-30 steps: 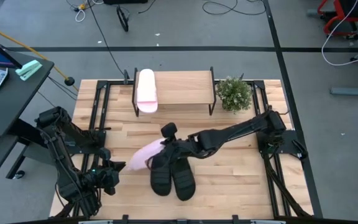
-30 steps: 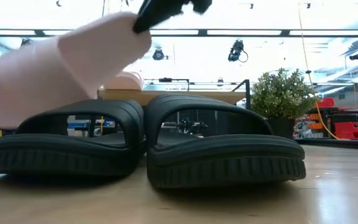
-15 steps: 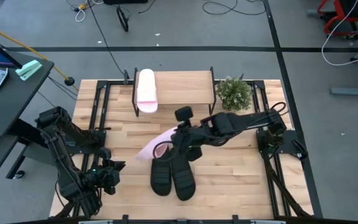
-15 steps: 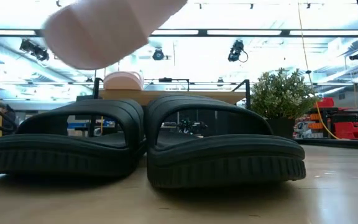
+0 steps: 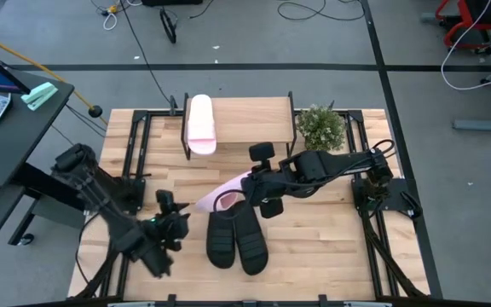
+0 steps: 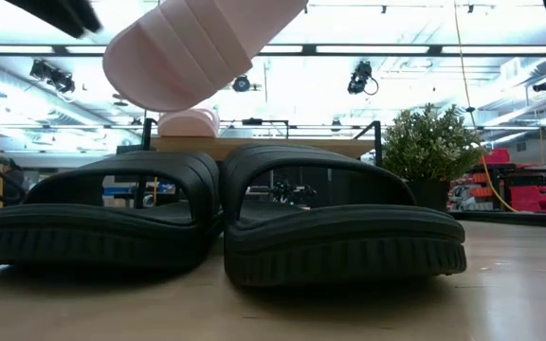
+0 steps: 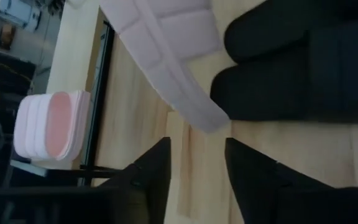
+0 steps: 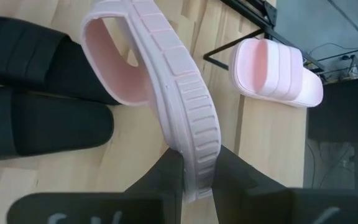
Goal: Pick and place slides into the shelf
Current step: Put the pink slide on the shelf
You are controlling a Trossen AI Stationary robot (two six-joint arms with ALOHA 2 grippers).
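Since a second ago: my right gripper point(image 5: 247, 193) has carried one pink slide point(image 5: 222, 194) up off the table and toward the shelf point(image 5: 254, 119); my left gripper point(image 5: 180, 228) has moved a little closer to the black pair.

Right gripper: fingers point(image 8: 166, 177) clamped on the edge of the lifted pink slide's sole, slide tilted, in the air above the black pair's heels.

Left gripper: fingers point(image 7: 151, 171) apart, holding nothing, well above the table.

Slides, four:
- pink, two: one in my grip; one point(image 5: 200, 124) lying on the left end of the shelf top.
- black, two point(image 5: 237, 240): side by side, touching, on the table point(image 5: 314, 239) in front.

Other: one potted plant point(image 5: 321, 128) just right of the shelf, between it and my right arm's base.
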